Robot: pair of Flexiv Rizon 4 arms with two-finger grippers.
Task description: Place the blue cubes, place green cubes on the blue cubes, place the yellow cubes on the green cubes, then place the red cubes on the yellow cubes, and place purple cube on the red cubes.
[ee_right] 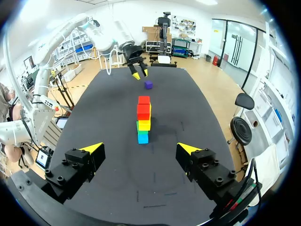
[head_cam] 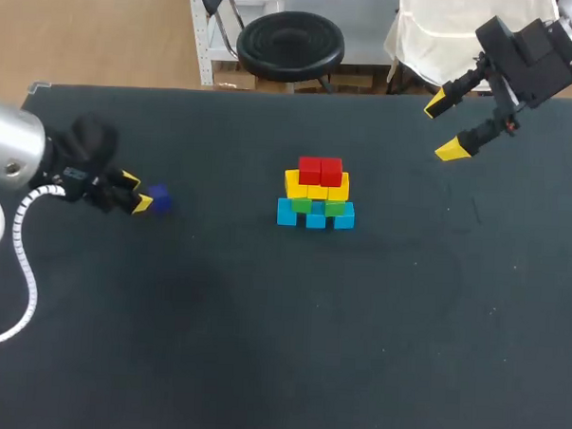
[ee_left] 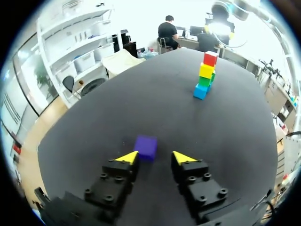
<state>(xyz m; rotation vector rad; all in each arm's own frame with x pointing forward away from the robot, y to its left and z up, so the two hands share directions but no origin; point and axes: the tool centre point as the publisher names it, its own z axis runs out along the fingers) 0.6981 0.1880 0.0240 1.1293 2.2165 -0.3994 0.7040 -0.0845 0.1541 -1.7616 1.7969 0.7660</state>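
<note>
The purple cube (head_cam: 159, 199) (ee_left: 146, 147) (ee_right: 148, 84) lies alone on the dark table (head_cam: 214, 344), toward its left side and well apart from the other cubes. The left gripper (head_cam: 137, 192) (ee_left: 155, 157) (ee_right: 139, 74) hovers low above the table surface just behind the cube. Its fingers are partly open and grasp nothing. In the left wrist view the cube lies just ahead of the yellow tips, close to one of them and off the midline. Near the table's middle, the blue cubes (head_cam: 314, 215) (ee_left: 201, 91) (ee_right: 143, 138) form the base row. The green cubes (head_cam: 318, 205) (ee_left: 204, 81) rest on them, the yellow cubes (head_cam: 317, 185) (ee_left: 206, 70) (ee_right: 144, 125) on the green, and the red cubes (head_cam: 320, 169) (ee_left: 210, 58) (ee_right: 143, 108) on top. The right gripper (head_cam: 444, 126) (ee_right: 140, 149) hangs above the far right part of the table, clear of the cubes, fingers fully apart and empty.
</note>
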